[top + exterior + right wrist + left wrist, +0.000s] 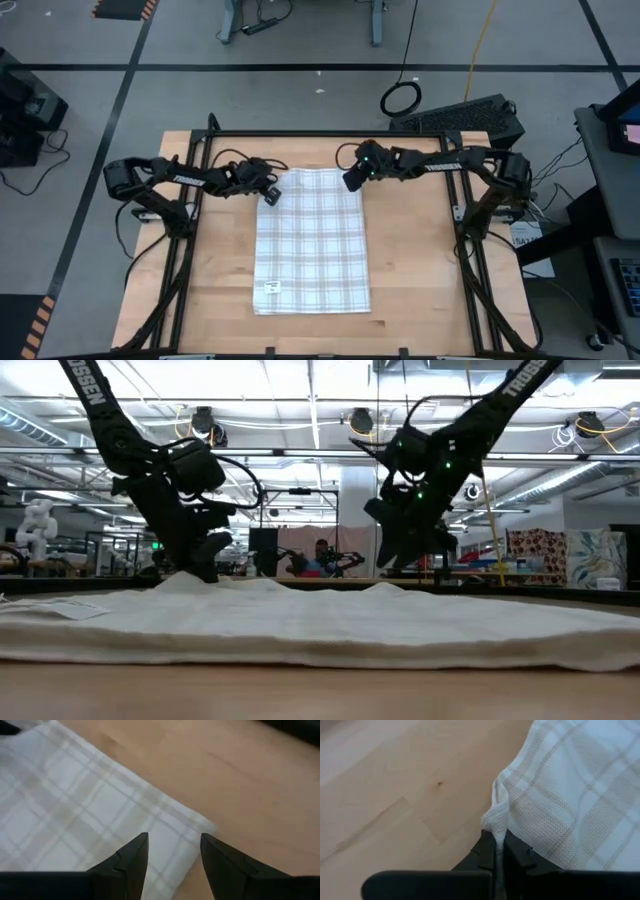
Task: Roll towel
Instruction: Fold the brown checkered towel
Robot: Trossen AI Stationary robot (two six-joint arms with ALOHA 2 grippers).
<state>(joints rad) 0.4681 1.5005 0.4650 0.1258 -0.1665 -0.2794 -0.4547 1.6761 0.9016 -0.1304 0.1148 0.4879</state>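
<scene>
White checked cloth, the towel [312,240] lay spread flat on the wooden table [420,260], long side running from the far edge toward the near one, a small label [271,288] near its near left corner. In the low view it stretched as a low, wrinkled sheet [320,625] across the whole width, slightly raised at the far corners.

The left gripper [268,194] sat at the towel's far left corner, its fingers [517,857] pressed together with a pinch of the cloth's edge caught between them; the wrist view showed the fabric [560,795] bunched up into the jaws.

The right gripper [352,180] hovered at the far right corner, fingers [132,857] parted about halfway, the corner of the towel [90,805] lying flat below the gap, not gripped.
</scene>
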